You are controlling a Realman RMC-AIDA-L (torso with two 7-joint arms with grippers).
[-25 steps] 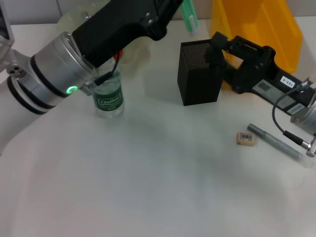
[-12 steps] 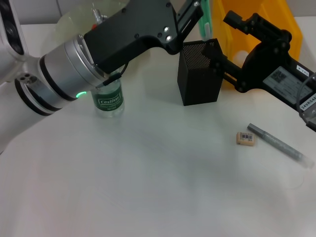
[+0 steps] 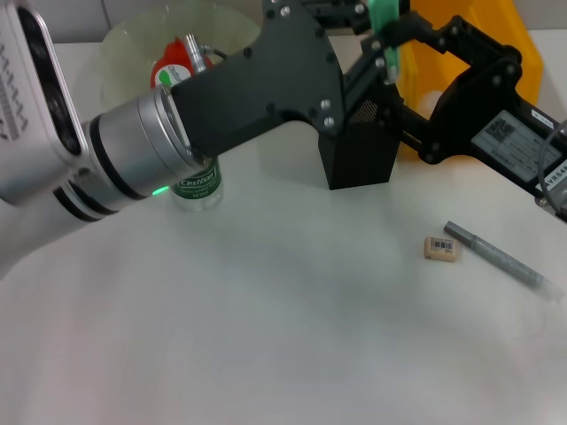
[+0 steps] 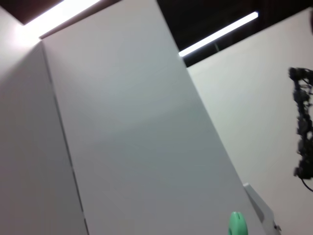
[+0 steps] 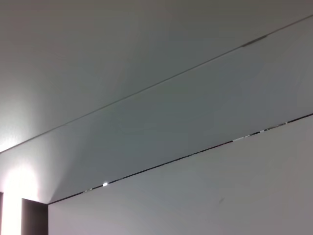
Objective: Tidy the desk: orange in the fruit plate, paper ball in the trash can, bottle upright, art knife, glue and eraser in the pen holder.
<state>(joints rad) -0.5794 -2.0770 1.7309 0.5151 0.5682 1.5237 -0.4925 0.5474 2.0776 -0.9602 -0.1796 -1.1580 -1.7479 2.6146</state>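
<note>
My left gripper [image 3: 383,40] is shut on the green glue stick [image 3: 386,18] and holds it just above the black mesh pen holder [image 3: 359,150]. The stick's green tip also shows in the left wrist view [image 4: 236,223]. My right gripper [image 3: 423,84] is open and empty, close to the holder's right side. The beige eraser [image 3: 442,250] and the grey art knife [image 3: 500,254] lie on the desk at the right. The bottle [image 3: 197,188] stands upright, mostly hidden by my left arm. The orange [image 3: 171,58] lies in the fruit plate [image 3: 124,44]. The paper ball is in the yellow trash can.
The yellow trash can [image 3: 496,27] stands at the back right, behind my right arm. My left arm spans the back of the desk from left to middle. The white desk surface fills the front. The right wrist view shows only ceiling.
My left arm has swung right, carrying the glue from beside the pen holder to above it. My right gripper has lifted off the holder's rim and drawn back to the right.
</note>
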